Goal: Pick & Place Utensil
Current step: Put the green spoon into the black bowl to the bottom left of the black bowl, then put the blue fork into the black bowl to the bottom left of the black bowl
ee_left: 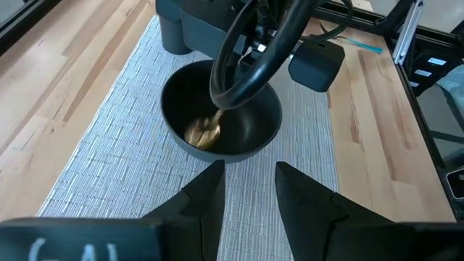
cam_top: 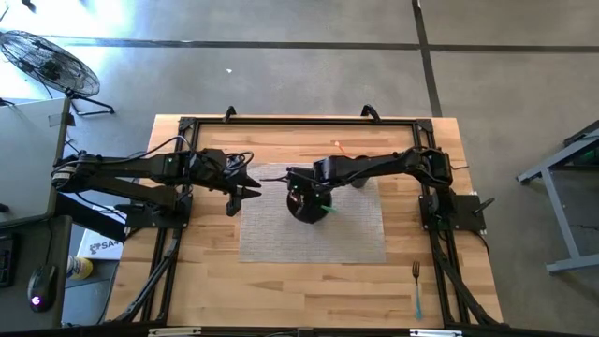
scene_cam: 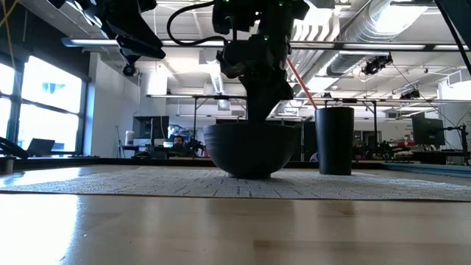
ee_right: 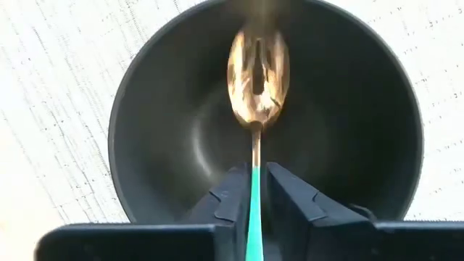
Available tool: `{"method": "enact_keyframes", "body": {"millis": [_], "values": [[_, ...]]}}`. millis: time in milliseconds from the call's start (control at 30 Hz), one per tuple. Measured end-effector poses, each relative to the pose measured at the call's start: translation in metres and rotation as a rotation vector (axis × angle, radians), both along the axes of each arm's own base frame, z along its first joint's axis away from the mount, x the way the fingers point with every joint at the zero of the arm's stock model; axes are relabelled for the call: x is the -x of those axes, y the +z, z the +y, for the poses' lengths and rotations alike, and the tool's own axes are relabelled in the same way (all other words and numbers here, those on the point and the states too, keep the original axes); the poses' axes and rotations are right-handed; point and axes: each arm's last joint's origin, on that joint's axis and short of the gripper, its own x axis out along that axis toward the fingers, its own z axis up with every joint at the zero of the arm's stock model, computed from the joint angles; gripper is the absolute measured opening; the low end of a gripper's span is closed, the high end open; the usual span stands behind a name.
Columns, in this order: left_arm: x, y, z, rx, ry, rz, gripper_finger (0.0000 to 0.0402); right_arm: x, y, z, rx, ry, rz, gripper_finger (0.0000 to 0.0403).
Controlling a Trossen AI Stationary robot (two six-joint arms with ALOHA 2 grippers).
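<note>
A black bowl [cam_top: 307, 208] stands on a grey woven mat [cam_top: 356, 234]; the low view shows the bowl [scene_cam: 254, 151] resting on its base. My right gripper [ee_right: 254, 174] hangs over the bowl, shut on a spoon with a gold head [ee_right: 257, 69] and a teal handle. In the left wrist view the spoon's head [ee_left: 203, 132] sits low inside the bowl [ee_left: 246, 138]. My left gripper [ee_left: 250, 174] is open, hovering above the mat's left part [cam_top: 251, 194], just left of the bowl. My right gripper pinches the spoon's teal handle [ee_right: 254, 199] between its two fingers, near where the teal meets the gold neck. The fingers come from above, pointing down, and grip across the handle. The spoon points down, its gold head inside the bowl; whether it touches the bowl's floor, I cannot tell.
A dark cup [scene_cam: 335, 140] stands on the mat's far right part, close behind the bowl, also in the left wrist view [ee_left: 170, 32]. A teal-handled fork [cam_top: 416, 281] lies on bare wood near the table's near right corner. A black frame rail [cam_top: 299, 120] borders the work area.
</note>
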Motion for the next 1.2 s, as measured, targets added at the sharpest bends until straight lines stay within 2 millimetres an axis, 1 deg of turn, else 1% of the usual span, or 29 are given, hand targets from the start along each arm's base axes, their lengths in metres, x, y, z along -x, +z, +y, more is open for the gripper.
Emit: {"method": "enact_keyframes", "body": {"millis": [133, 233, 367, 467, 567, 667, 767, 933, 1067, 1133, 1200], "values": [[0.000, 0.000, 0.000, 0.000, 0.000, 0.000, 0.0120, -0.001, 0.000, 0.000, 0.000, 0.000, -0.008, 0.0077], [0.000, 0.000, 0.000, 0.001, -0.001, 0.000, 0.0120, -0.001, 0.003, 0.000, 0.007, -0.002, -0.026, 0.0094], [0.000, 0.000, -0.001, 0.012, -0.020, -0.001, 0.0120, 0.008, 0.023, 0.003, 0.011, 0.002, -0.054, 0.0096], [0.000, 0.000, -0.001, 0.014, -0.023, -0.002, 0.0120, 0.021, 0.040, 0.013, 0.020, -0.004, -0.041, 0.0089], [0.000, 0.000, -0.001, 0.013, -0.023, -0.002, 0.0120, 0.037, 0.054, 0.032, 0.028, 0.021, 0.000, 0.0083], [0.000, 0.000, -0.001, 0.014, -0.023, -0.001, 0.0120, 0.056, 0.062, 0.055, 0.047, 0.033, 0.082, 0.0081], [0.000, 0.000, -0.001, 0.021, -0.015, -0.001, 0.0120, 0.074, 0.066, 0.084, 0.070, 0.063, 0.174, 0.0081], [0.000, 0.001, -0.001, 0.030, -0.009, -0.005, 0.0120, 0.108, 0.066, 0.130, 0.106, 0.028, 0.361, 0.0093], [-0.001, 0.001, -0.001, 0.029, -0.009, -0.015, 0.0120, 0.129, 0.057, 0.161, 0.089, -0.013, 0.438, 0.0112], [-0.001, 0.001, -0.001, 0.029, -0.009, -0.014, 0.0120, 0.140, 0.047, 0.173, 0.049, -0.051, 0.501, 0.0123], [-0.001, 0.002, -0.001, 0.029, -0.009, -0.016, 0.0120, 0.150, 0.031, 0.183, 0.003, -0.102, 0.577, 0.0133]]}}
